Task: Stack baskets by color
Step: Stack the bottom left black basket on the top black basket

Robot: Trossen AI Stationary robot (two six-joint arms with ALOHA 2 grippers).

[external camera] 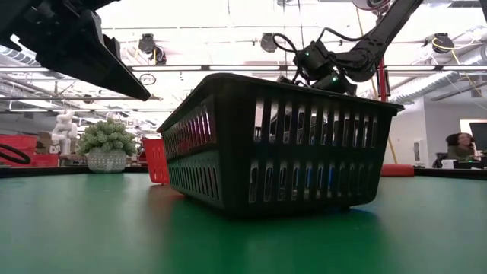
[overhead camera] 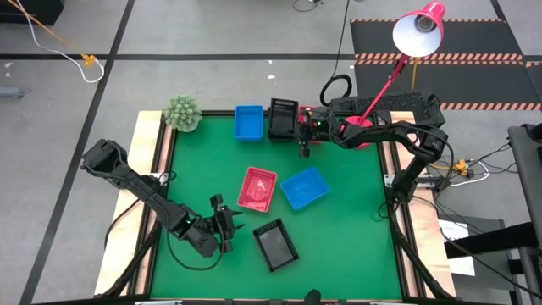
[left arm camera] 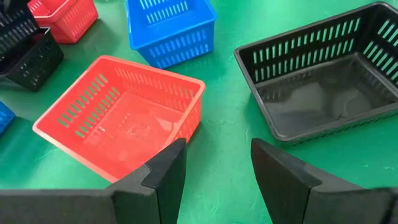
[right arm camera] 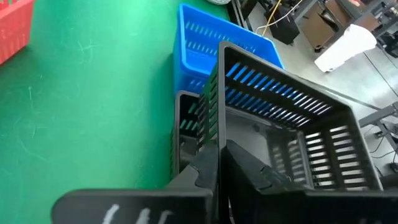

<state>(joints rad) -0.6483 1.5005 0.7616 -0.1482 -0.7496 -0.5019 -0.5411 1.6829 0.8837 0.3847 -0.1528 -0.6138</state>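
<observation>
Clearly, the left gripper (overhead camera: 222, 222) waits with its jaws apart near the table's front left, holding nothing. Just ahead of it lie a shallow red mesh-sided plastic basket (overhead camera: 257, 187) and, nearer the front edge, a matching black plastic basket (overhead camera: 275, 244), both apart from its fingers; the gap between the jaws points at bare green mat between them. A blue plastic basket (overhead camera: 304, 187) sits beside the red one. At the back edge stands a second blue basket (overhead camera: 248, 123), and just right of it a black basket held tilted (right arm camera: 292, 124) over another black one (right arm camera: 186, 134). The right gripper (right arm camera: 219, 163) is clamped on its side wall. These baskets look light, thin and slightly springy; a rim wall seems the best hold.
</observation>
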